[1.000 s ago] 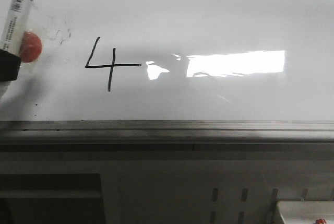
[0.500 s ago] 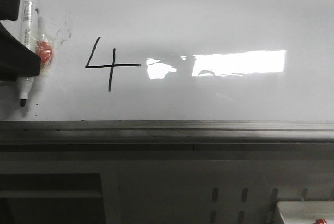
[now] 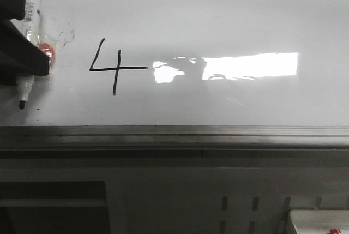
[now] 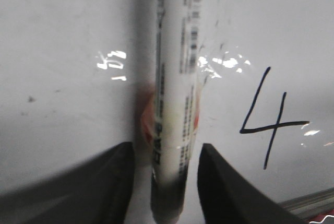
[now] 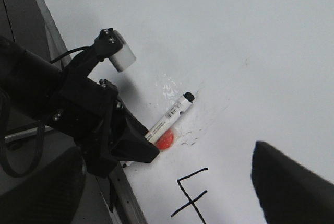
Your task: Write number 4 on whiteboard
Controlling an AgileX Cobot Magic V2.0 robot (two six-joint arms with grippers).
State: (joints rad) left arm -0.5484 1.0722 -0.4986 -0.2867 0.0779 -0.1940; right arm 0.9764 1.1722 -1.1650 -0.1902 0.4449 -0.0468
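The black number 4 (image 3: 114, 70) is drawn on the whiteboard (image 3: 218, 16), left of the bright glare; it also shows in the left wrist view (image 4: 271, 125) and the right wrist view (image 5: 190, 195). A white marker (image 4: 175, 104) with a black tip lies on the board left of the 4, its tip (image 3: 22, 104) toward the rail. My left gripper (image 4: 167, 148) is open and straddles the marker, with a gap on each side. My right gripper (image 5: 167, 192) is open and empty, above the board near the 4.
A red round piece (image 3: 48, 54) sits on the board under the marker. Faint smudges (image 3: 68, 35) lie beside it. The grey metal edge rail (image 3: 174, 136) runs along the board's near side. A white box (image 3: 319, 223) stands at the lower right.
The marker came down from a raised hold at the far left to lie on the board, tip toward the rail. My left gripper moved in over it and shifted slightly right.
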